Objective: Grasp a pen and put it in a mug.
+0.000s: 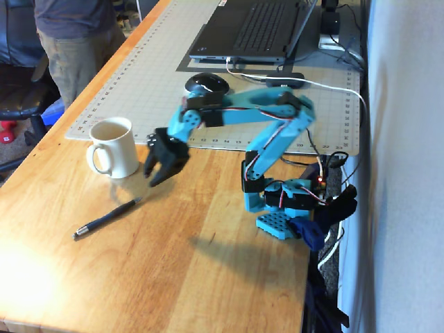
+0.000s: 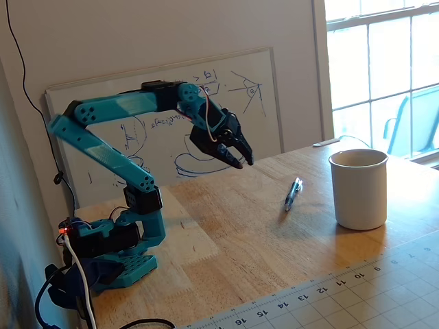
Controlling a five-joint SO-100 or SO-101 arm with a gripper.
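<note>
The slim dark pen (image 1: 107,218) lies flat on the wooden table, left of the arm in a fixed view; it also shows in the other fixed view (image 2: 293,193). The cream-white mug (image 1: 114,146) stands upright just behind the pen, its handle toward the table's left edge; it also shows in the other fixed view (image 2: 359,188). My gripper (image 1: 154,173) hangs in the air right of the mug, beyond the pen's far end, with nothing in it. In the other fixed view the gripper (image 2: 243,163) has its jaws slightly apart and is well clear of both.
A grey cutting mat (image 1: 139,69) carries a black mouse (image 1: 207,83) and a laptop (image 1: 257,28) behind the arm. The arm's base (image 1: 284,205) sits at the table's right edge with cables. A person (image 1: 69,41) stands at the far left. A whiteboard (image 2: 171,116) leans against the wall.
</note>
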